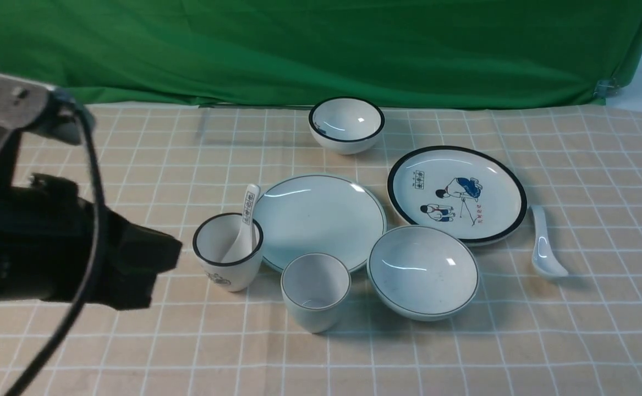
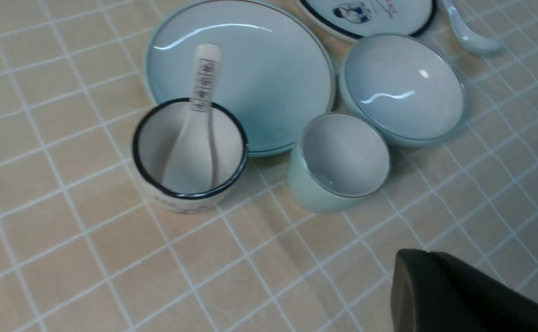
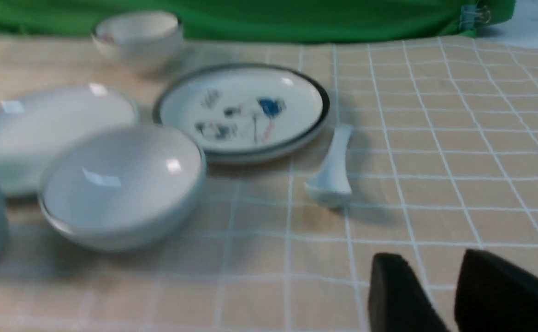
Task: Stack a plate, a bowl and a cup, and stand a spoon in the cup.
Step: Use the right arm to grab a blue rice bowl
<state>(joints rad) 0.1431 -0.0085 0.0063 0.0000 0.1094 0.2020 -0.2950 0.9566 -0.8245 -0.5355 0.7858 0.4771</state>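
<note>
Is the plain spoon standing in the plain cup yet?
No, the plain cup is empty, and the plain spoon lies flat on the cloth to the right of the cartoon plate.

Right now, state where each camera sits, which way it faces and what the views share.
Front: on the robot's side, in the middle, facing forward over the table to the green cloth; the left arm shows on the left.
Left wrist: on that wrist, looking down at cup, plate and bowl; the shut left pincer shows.
Right wrist: on that wrist, low, facing the cloth past the spoon; the right pincer shows, fingers apart.
Shared: both wrist views hold bowl, plate and spoon.
</note>
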